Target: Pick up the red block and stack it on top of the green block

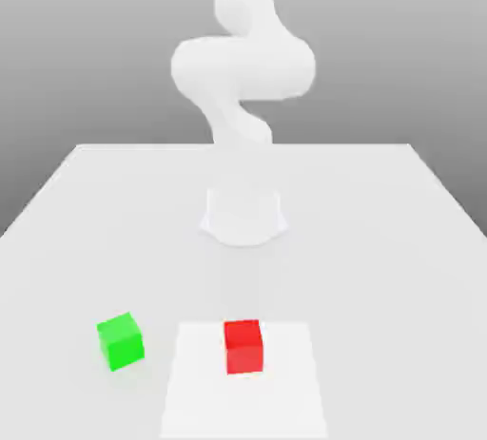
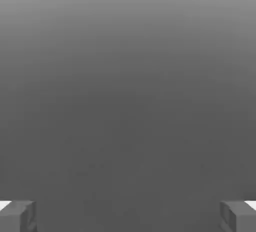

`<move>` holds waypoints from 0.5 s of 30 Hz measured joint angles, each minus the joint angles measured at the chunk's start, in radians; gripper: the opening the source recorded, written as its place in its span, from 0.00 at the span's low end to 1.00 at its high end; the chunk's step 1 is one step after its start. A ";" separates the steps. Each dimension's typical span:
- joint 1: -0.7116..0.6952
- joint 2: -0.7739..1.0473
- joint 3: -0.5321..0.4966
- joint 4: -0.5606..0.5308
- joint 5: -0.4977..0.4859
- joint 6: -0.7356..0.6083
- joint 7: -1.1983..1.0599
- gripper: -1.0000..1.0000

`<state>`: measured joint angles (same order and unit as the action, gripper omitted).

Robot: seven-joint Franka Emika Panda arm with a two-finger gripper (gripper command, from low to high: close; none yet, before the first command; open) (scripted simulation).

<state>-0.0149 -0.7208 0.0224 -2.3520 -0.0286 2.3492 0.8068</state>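
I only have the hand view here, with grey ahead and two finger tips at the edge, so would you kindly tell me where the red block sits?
Observer: In the exterior view the red block rests on the table, on a paler square patch near the front edge.
Operator: Thank you. Where is the green block relative to it?
Observer: The green block sits on the table toward the exterior view's left of the red one, apart from it and turned slightly.
Operator: Is anything stacked yet?
Observer: No, both blocks lie separately on the table, nothing on top of either. The tool stands open, holding nothing.
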 joint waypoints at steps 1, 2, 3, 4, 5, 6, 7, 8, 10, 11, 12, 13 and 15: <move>-0.007 0.039 0.009 -0.024 -0.014 0.023 0.003 0.50; -0.013 0.077 0.016 -0.048 -0.027 0.046 0.006 0.50; -0.019 0.115 0.023 -0.071 -0.038 0.069 0.009 0.50; -0.024 0.153 0.028 -0.094 -0.050 0.091 0.011 0.50; -0.029 0.190 0.031 -0.117 -0.061 0.113 0.012 0.50; -0.034 0.228 0.034 -0.139 -0.070 0.135 0.013 0.50; -0.038 0.265 0.036 -0.162 -0.078 0.157 0.013 0.50; -0.041 0.302 0.036 -0.185 -0.086 0.179 0.012 0.50; -0.045 0.378 0.033 -0.231 -0.097 0.224 0.007 0.50; -0.045 0.416 0.030 -0.254 -0.100 0.247 0.002 0.50; -0.045 0.455 0.026 -0.278 -0.100 0.272 -0.004 0.50; -0.045 0.495 0.023 -0.303 -0.097 0.297 -0.013 0.50; -0.040 0.571 0.015 -0.352 -0.079 0.346 -0.040 0.50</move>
<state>-0.0550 -0.1494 0.0373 -2.7037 -0.1078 2.6953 0.7672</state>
